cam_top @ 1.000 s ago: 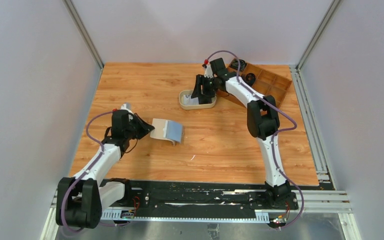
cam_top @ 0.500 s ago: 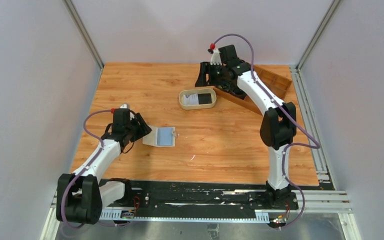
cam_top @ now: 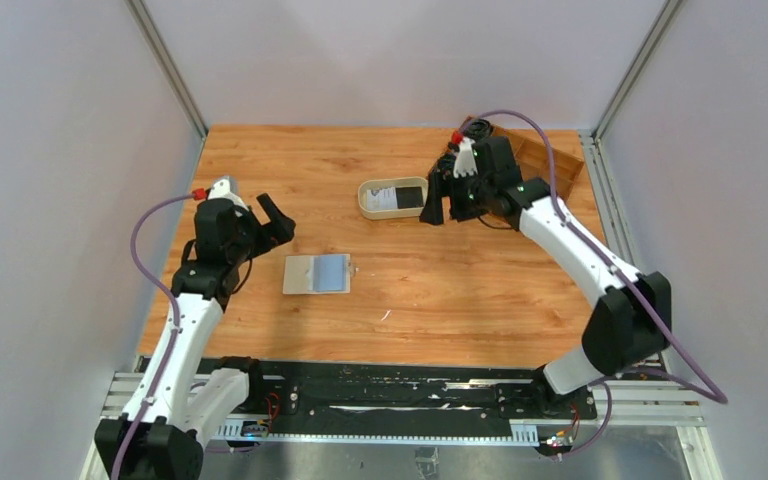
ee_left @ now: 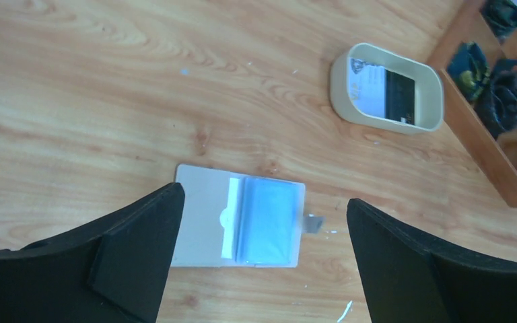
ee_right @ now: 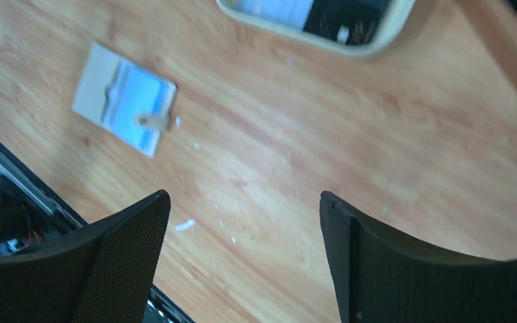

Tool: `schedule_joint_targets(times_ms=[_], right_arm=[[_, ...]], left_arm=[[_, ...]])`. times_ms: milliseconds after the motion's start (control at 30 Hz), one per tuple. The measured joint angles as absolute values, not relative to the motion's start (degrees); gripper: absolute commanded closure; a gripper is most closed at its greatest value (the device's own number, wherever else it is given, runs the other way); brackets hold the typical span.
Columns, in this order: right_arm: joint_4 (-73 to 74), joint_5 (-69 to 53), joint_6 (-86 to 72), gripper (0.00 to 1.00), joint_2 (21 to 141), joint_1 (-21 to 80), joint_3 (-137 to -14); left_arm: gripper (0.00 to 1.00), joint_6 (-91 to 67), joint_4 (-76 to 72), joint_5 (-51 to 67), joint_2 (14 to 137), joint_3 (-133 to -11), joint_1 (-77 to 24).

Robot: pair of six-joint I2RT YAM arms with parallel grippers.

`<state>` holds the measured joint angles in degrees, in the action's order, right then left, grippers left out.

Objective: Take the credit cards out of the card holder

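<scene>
Your card holder (ee_left: 239, 225) lies opened flat on the wooden surface (cam_top: 260, 160), near and to the left of the oval beige tray (cam_top: 365, 200), and well apart from it. Its long axis runs left to right in the top view, roughly parallel to the tray's length. The beige half is at the end farther from the tray. The pale grey-blue pocket half is at the end nearer the tray, and the small snap tab (ee_left: 315, 221) sticks out from that end, pointing right.

Both credit cards sit inside the tray, side by side along its length. The white card (cam_top: 384, 197) is toward the left end and the black card (cam_top: 412, 195) toward the right end.

Your left fingers (ee_left: 134, 256) are spread wide with nothing between them. They hang over the surface left of the tray, and the card holder shows in the gap between them. Your right fingers (ee_right: 114, 262) are also spread wide and hold nothing, and they sit just beside the tray's right end. The wooden compartment box (cam_top: 550, 165) with its black cable coils (ee_left: 488, 84) stands farther right of the tray.
</scene>
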<state>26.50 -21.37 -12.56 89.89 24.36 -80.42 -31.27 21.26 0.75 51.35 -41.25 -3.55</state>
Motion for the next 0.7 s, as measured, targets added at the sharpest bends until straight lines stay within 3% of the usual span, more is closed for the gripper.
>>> schedule_joint_targets(times_ms=[233,700], right_arm=[[23.88,-15.51,-14.33,0.1,77.21,24.49,-60.31],[22.06,-1.58,-16.01,0.09,60.07,24.49,-54.15]], left_arm=[[0.0,-23.33,26.85,3.55,48.95,-51.88,-3.46],[0.0,-18.59,29.74,3.95,43.59,-53.43,-2.37]])
